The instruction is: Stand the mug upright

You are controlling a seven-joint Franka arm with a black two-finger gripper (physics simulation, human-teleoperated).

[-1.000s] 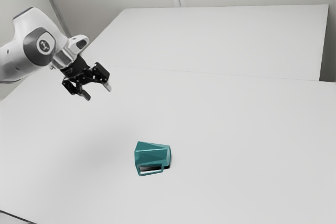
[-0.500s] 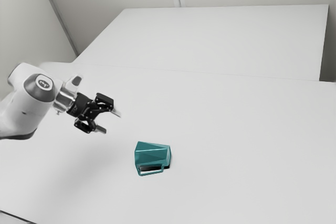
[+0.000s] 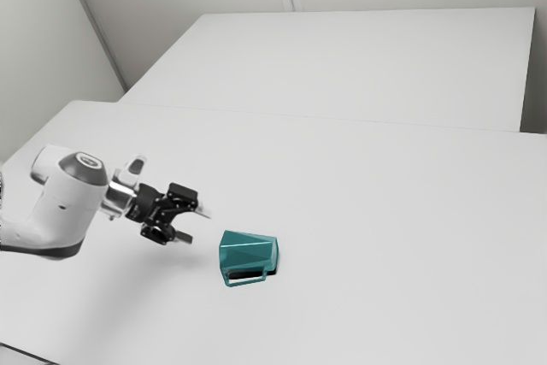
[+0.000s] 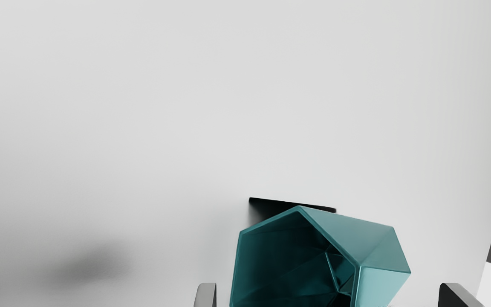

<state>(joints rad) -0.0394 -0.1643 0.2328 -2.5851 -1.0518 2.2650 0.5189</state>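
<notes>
pincer (image 3: pixel 196 225) is wide and empty, just short of the mug (image 3: pixel 248 253). mug's on its side on the counter (image 3: pixel 385 211), mouth facing the wrist camera. in that view the near finger sits close to the rim — small lateral error could clip it and roll the mug. faceted walls could also slip or twist — shallow grip, likely.
</notes>
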